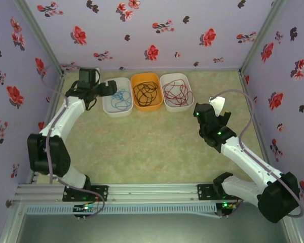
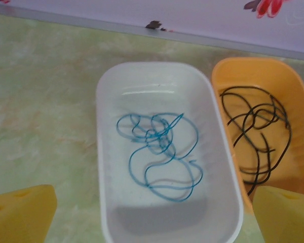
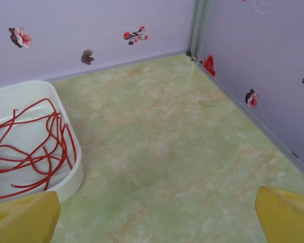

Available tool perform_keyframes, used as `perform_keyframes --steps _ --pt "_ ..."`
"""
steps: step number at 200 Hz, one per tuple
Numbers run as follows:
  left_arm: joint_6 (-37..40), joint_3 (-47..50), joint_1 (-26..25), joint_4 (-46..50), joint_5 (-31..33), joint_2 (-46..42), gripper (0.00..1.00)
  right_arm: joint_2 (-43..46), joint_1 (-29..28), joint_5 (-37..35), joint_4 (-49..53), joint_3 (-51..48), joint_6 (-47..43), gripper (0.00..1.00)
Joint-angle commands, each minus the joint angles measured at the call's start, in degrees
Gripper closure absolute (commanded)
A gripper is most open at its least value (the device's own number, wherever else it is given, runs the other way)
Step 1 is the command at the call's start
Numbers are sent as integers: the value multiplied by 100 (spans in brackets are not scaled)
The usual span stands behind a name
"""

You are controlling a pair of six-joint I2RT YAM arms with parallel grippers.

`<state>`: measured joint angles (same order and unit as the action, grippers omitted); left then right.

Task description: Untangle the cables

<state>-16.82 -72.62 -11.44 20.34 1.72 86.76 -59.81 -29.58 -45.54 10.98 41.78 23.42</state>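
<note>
Each lies loosely looped, flat and separate at the far side: the light blue cable (image 1: 120,98) in the left white tray (image 1: 107,105), the black cable (image 1: 147,91) in the middle orange tray (image 1: 137,79), the red cable (image 1: 177,92) in the right white tray (image 1: 167,77).

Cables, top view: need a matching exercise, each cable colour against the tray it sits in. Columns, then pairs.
Column A
1. blue cable
2. black cable
3. red cable

Column B
a. orange tray, middle of the row
b. white tray at the right end
c. white tray at the left end

Pairs: 1-c, 2-a, 3-b
</note>
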Motion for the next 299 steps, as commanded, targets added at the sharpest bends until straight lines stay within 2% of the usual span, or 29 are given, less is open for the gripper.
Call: perform_keyframes --steps 1,32,55,81,112,124,157,194,227,278,299 --pt "-138 730 50 -532 499 -596 0 52 64 -488 -589 -386 -287 1" --pt "-25 1879 46 -1095 865 -1315 0 185 205 -596 -1547 -986 -659 1" --pt "-271 2436 52 -1187 1589 -1639 0 214 425 -588 -2142 -1382 -770 1" --pt "-275 2846 46 -1365 2031 -1726 0 59 721 -546 -2372 -1530 -852 1" --pt "-164 3259 70 -1960 2259 -1593 0 -264 1001 -360 -2608 -1515 -1033 1" --pt "-198 3383 129 -2254 2263 -1513 0 -369 1067 -234 -2784 -1542 -1158 1" --pt "-193 3737 334 -3320 2135 -1343 0 -709 1221 -154 -4047 -1934 -1560 1" --pt "231 3837 483 -4091 1936 -1196 0 -1056 1462 50 -4128 -1875 -1501 1" --pt "730 4287 661 -5266 1920 -1109 0 -1318 1643 197 -4539 -1900 -1525 1" --pt "1394 4666 903 -5887 1664 -1179 0 -1489 1896 426 -4898 -1946 -1696 1" --pt "1314 4741 1076 -5737 1399 -1298 0 -1467 1980 475 -4958 -1985 -1710 1"
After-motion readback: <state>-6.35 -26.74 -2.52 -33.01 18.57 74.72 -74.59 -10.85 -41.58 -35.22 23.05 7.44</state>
